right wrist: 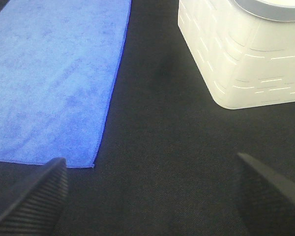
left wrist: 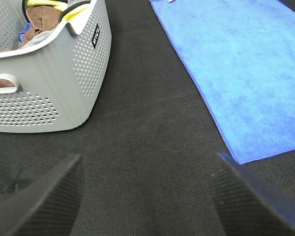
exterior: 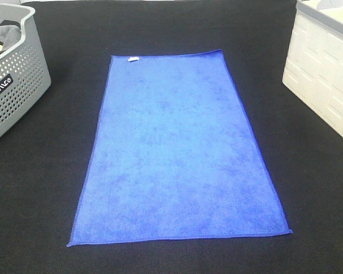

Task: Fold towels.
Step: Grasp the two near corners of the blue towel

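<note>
A royal-blue towel (exterior: 180,151) lies spread flat on the black table, long side running front to back, with a small white tag (exterior: 134,59) at its far left corner. Neither gripper shows in the exterior view. In the left wrist view the towel (left wrist: 246,69) lies beyond my open left gripper (left wrist: 145,196), which hovers over bare black cloth beside the towel's near left corner. In the right wrist view the towel (right wrist: 54,78) lies beyond my open right gripper (right wrist: 152,196), which hovers over bare table beside the near right corner. Both grippers are empty.
A grey perforated basket (exterior: 14,80) with cloths inside stands at the far left; it also shows in the left wrist view (left wrist: 49,83). A white bin (exterior: 326,74) stands at the far right, seen too in the right wrist view (right wrist: 246,54).
</note>
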Motion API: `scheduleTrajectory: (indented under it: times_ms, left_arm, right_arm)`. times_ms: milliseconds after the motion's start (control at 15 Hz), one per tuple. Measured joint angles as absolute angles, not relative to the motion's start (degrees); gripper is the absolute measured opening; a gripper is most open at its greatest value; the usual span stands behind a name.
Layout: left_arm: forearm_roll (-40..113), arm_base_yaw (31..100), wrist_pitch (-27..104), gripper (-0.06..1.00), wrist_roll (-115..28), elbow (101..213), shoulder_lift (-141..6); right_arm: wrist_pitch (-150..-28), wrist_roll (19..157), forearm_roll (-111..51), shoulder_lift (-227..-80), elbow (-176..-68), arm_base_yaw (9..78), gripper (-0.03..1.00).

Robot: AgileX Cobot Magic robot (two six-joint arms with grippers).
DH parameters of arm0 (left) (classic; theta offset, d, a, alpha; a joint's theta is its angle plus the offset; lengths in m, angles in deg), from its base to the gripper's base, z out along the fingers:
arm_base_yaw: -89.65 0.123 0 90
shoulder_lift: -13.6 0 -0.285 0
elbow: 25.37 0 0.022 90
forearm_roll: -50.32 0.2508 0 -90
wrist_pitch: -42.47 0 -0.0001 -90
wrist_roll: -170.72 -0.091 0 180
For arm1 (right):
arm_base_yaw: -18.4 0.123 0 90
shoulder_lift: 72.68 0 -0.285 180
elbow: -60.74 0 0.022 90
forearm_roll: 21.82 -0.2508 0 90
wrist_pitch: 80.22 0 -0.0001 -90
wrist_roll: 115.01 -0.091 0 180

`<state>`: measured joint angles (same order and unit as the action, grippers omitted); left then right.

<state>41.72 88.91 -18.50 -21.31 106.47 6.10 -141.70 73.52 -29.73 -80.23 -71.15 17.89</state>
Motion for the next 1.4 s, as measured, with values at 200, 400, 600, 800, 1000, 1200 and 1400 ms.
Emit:
scheduleTrajectory:
  times_ms: [200, 400, 600, 800, 1000, 1200, 1400]
  left_arm:
    - [41.72, 88.91, -18.50, 0.69, -21.31, 106.47, 6.10]
    - [41.72, 88.91, -18.50, 0.69, -21.31, 106.47, 6.10]
    - [41.72, 88.91, -18.50, 0.69, -21.31, 106.47, 6.10]
    - [41.72, 88.91, -18.50, 0.69, -21.31, 106.47, 6.10]
    - [41.72, 88.91, -18.50, 0.69, -21.31, 106.47, 6.10]
    - [41.72, 88.91, -18.50, 0.69, -21.31, 106.47, 6.10]
    - [41.72, 88.91, -18.50, 0.69, -21.31, 106.47, 6.10]
  right_arm:
    - [-141.70, 73.52, -29.73, -80.23, -71.15, 17.89, 0.85]
    - [-141.70, 73.52, -29.73, -80.23, -71.15, 17.89, 0.85]
    - [-141.70, 73.52, -29.73, -80.23, -71.15, 17.89, 0.85]
    - [-141.70, 73.52, -29.73, -80.23, -71.15, 17.89, 0.85]
    - [-141.70, 73.52, -29.73, -80.23, -71.15, 17.89, 0.85]
    - [-141.70, 73.52, -29.73, -80.23, -71.15, 17.89, 0.85]
    - [-141.70, 73.52, -29.73, -80.23, -71.15, 17.89, 0.85]
